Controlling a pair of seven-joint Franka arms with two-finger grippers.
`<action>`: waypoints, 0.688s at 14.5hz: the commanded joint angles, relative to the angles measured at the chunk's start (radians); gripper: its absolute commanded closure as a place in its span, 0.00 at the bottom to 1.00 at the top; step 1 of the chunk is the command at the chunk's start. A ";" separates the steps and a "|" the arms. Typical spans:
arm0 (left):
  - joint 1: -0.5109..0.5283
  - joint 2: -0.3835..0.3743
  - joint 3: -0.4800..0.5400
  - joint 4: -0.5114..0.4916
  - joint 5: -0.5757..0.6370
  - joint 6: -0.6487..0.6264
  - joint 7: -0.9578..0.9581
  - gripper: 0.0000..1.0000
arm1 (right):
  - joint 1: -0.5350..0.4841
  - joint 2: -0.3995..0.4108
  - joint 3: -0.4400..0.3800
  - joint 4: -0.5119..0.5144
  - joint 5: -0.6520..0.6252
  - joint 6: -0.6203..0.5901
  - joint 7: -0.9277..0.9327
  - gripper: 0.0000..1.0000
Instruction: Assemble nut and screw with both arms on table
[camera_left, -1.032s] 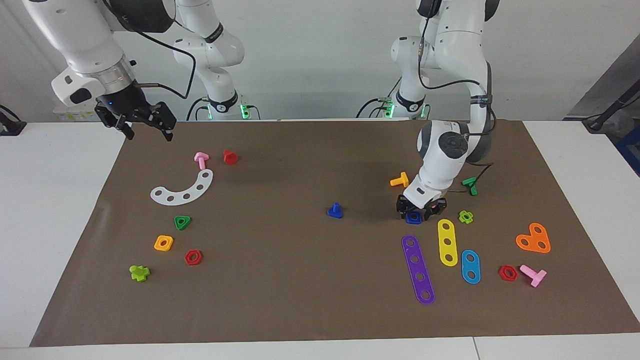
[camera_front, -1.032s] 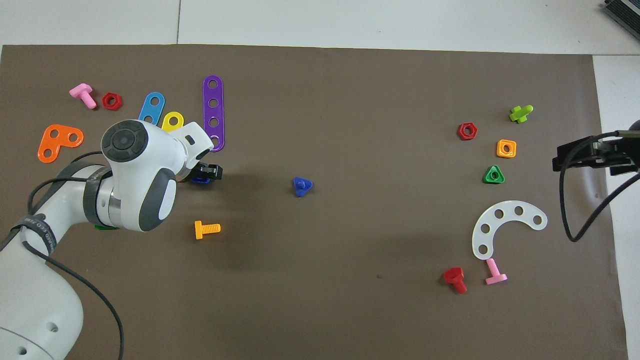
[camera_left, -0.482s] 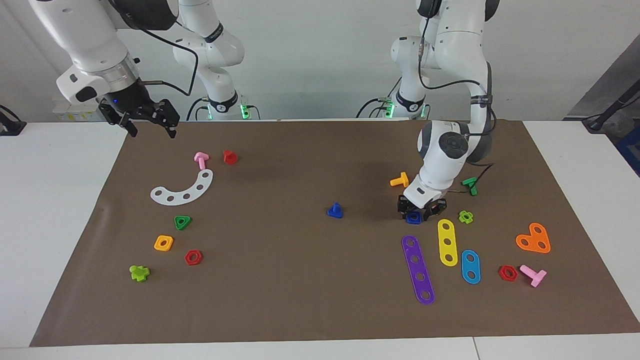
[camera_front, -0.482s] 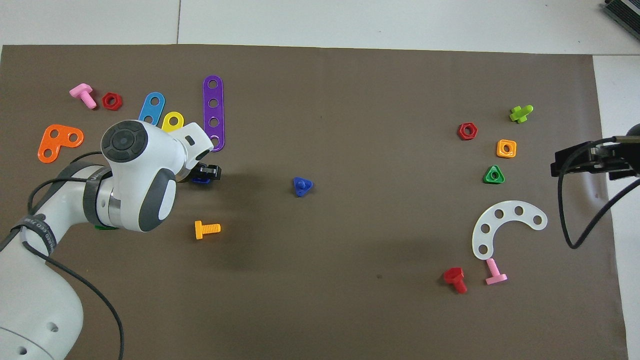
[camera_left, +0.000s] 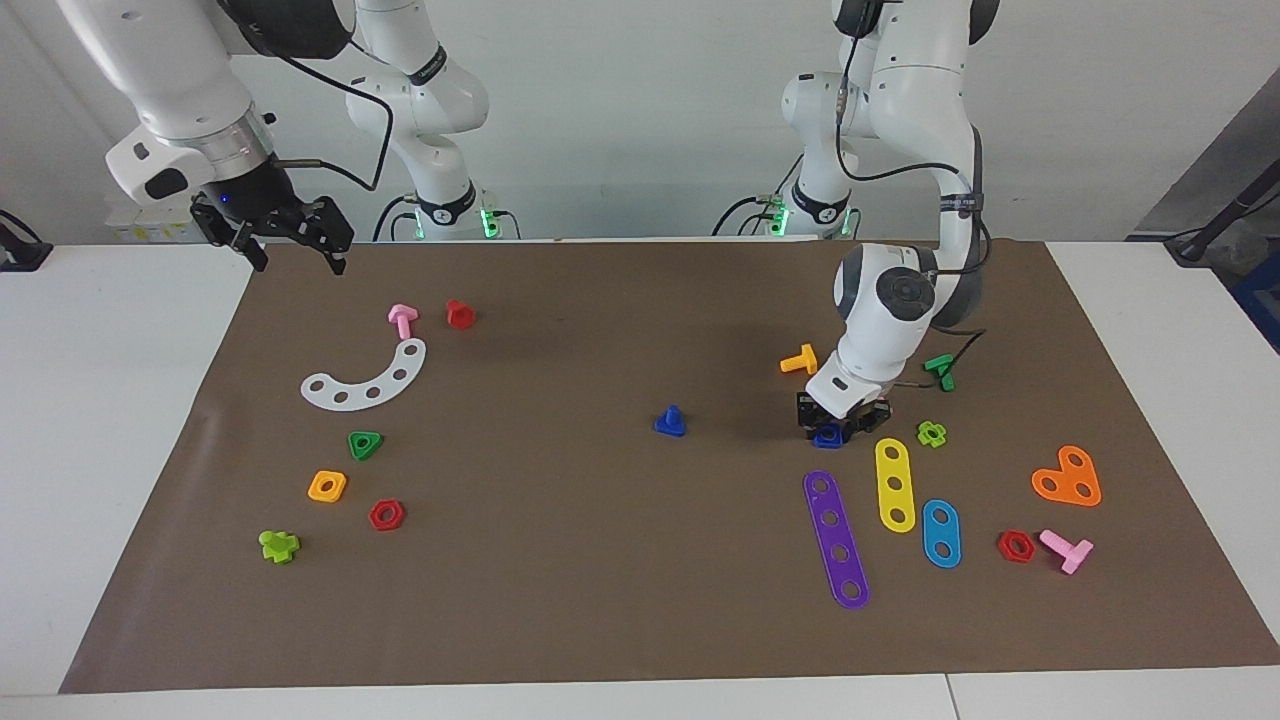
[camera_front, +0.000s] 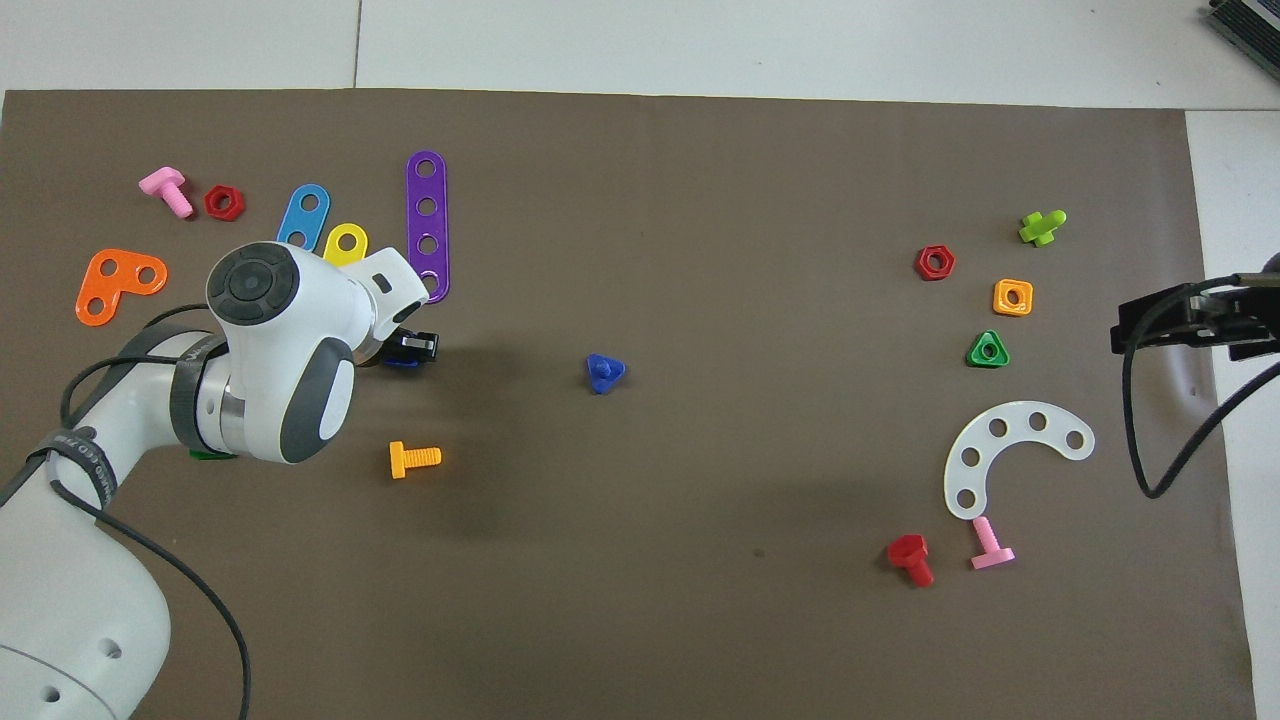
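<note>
The surface (camera_left: 620, 620) is a white top covered by a brown mat, with small plastic parts scattered at both ends. The left arm (camera_left: 905, 300) bends down steeply over its own end of the mat. The right arm (camera_left: 170, 90) waits raised above the mat edge at its own end.

The left end effector (camera_left: 829, 430) sits at mat level, its fingers closing around the nut (camera_left: 827, 436), which lies just nearer to the robots than the purple strip (camera_left: 836, 540) and beside the yellow strip (camera_left: 896, 484). The right end effector (camera_left: 290, 250) hangs in the air with its fingers spread and nothing between them.

The screw (camera_left: 671, 422) stands head-down, shaft up, near the middle of the mat, well apart from the nut and touched by nothing.
</note>
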 joint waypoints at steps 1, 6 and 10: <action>-0.002 -0.002 0.008 -0.008 0.012 0.016 0.016 0.53 | -0.006 -0.025 0.009 -0.023 -0.003 0.000 -0.004 0.00; -0.009 0.001 0.006 0.045 0.012 -0.044 0.010 0.67 | -0.006 -0.025 0.009 -0.023 -0.003 0.000 -0.004 0.00; -0.064 0.015 0.008 0.099 0.010 -0.096 -0.104 0.78 | -0.008 -0.025 0.009 -0.023 -0.003 0.000 -0.004 0.00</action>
